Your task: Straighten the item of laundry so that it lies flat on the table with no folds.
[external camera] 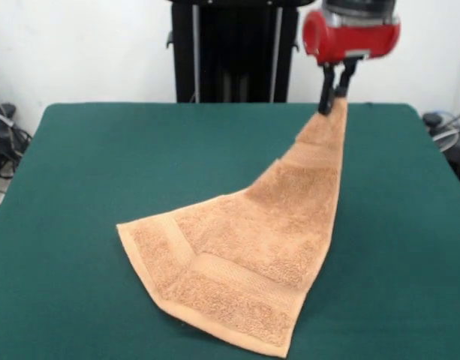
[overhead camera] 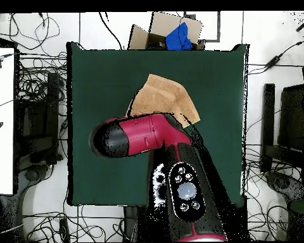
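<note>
Clearly the towel (external camera: 252, 247) is soft and limp, draping from the claw (external camera: 333, 96) pinched on one corner; the counter's (external camera: 79, 172) top holds the rest.

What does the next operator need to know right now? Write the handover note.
Gripper: shut on one corner of the towel, raised above the far part of the table.
Towel: hangs stretched from that corner down to the table; its lower part lies on the near middle of the felt. In the overhead view the arm hides part of it.
Done: a corner grasped and lifted.
Left: lay the towel down flat with no folds, then release.
</note>
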You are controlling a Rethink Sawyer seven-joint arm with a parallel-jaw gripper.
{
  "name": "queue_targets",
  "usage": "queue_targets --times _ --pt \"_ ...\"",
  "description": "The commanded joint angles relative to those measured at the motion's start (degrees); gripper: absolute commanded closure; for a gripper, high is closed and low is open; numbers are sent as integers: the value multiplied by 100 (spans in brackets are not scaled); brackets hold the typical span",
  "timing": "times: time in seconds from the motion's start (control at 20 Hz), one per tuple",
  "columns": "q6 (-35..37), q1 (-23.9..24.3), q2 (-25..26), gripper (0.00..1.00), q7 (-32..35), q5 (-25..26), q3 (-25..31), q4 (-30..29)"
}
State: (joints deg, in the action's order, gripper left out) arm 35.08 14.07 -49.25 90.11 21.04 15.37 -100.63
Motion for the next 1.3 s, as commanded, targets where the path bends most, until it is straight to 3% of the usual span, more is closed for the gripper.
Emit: queue_targets --times 0.05,0.4,0.8,1.3 --pt "-474 -268 688 100 1445 46 -451 62" --pt "-989 -576 1085 100 1743 -227 -710 228" --pt "-1273 -1052 982 100 2080 -838 -1007 141" --pt "-1493 -1493 1233 100 2197 -1585 -1261 171"
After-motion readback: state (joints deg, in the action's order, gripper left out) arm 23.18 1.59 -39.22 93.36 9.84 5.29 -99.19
